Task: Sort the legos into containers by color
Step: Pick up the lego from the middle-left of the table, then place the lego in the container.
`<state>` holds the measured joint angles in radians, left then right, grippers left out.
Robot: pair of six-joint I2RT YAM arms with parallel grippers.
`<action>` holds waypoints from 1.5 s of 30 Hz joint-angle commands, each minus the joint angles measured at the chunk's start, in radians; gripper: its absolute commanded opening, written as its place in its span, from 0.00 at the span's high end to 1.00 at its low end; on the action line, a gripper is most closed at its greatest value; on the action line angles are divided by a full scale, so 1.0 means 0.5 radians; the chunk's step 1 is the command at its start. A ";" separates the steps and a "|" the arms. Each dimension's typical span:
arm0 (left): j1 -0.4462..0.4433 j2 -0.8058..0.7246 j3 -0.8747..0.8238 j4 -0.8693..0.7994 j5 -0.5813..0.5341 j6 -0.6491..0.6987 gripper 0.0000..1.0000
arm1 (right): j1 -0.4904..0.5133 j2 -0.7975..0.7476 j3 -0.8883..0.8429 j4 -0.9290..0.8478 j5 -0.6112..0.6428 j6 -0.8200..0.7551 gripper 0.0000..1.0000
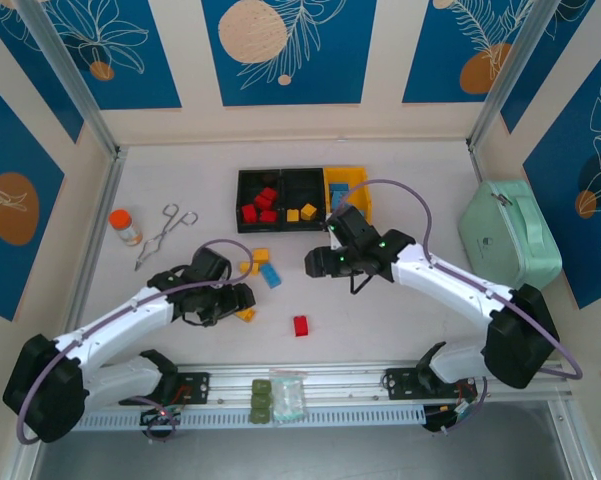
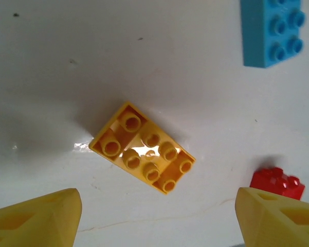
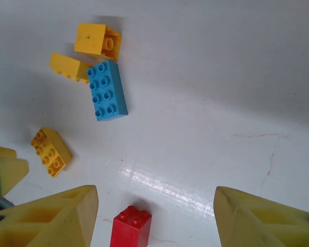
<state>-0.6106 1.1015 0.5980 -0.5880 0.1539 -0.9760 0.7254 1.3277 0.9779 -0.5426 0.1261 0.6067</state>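
Hovering left claw (image 2: 157, 218) spread apart over yellow lego (image 2: 142, 154) | right claw (image 3: 155, 206) apart, near red lego (image 3: 130, 226), not touching | both legos on bench (image 1: 380, 330) toward near edge

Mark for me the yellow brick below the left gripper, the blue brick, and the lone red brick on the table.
yellow brick (image 2: 142, 154), left wrist view, centre of its upturned face.
blue brick (image 3: 108, 91), right wrist view, middle of its studded top.
red brick (image 1: 300, 325), top external view, centre of the brick.

The yellow lego (image 2: 142, 154) is glossy, smooth plastic; the white surface (image 2: 67, 67) beneath it looks smooth, faintly scuffed, slightly shiny.
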 commanded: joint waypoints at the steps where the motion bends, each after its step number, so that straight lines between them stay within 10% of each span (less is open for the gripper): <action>1: -0.029 0.092 -0.008 0.036 -0.080 -0.209 0.23 | -0.003 -0.103 -0.063 0.015 -0.031 0.090 0.39; 14: -0.092 0.585 0.223 0.062 -0.125 -0.223 0.28 | 0.084 -0.319 -0.358 0.033 -0.025 0.284 0.39; 24: -0.098 0.671 0.320 0.089 -0.095 -0.124 0.75 | 0.085 -0.461 -0.467 0.009 0.051 0.333 0.40; 45: -0.094 1.230 1.521 -0.167 -0.276 0.422 0.75 | 0.098 -0.685 -0.524 -0.084 0.162 0.435 0.40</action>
<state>-0.6533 1.6627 1.2678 -0.6197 0.0463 -0.8360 0.7666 1.0168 0.7341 -0.5644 0.1856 0.7944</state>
